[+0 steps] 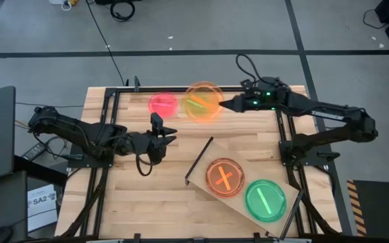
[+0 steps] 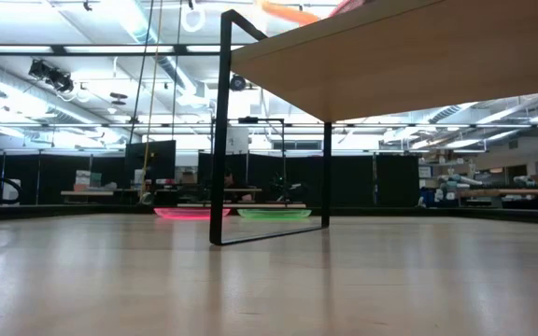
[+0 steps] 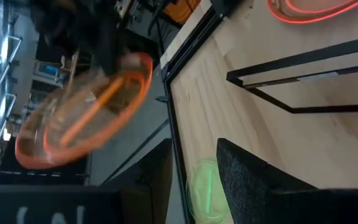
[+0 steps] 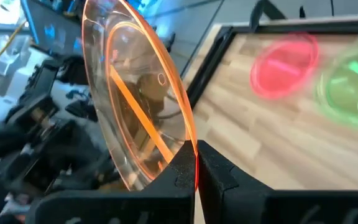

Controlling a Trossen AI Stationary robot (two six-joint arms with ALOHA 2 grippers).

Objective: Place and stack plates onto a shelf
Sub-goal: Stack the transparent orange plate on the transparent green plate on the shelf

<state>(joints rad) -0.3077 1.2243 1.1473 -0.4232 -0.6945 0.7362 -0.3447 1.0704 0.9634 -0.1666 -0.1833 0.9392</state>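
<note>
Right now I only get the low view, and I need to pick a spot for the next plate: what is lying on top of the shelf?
Observer: A crossed orange plate and a green plate lie side by side on the shelf.
Operator: Is either claw carrying a plate?
Observer: The right claw is shut on the rim of a second orange plate, near the table's far edge.
Operator: And the left one?
Observer: The left claw is open and empty over the middle of the table.
</note>
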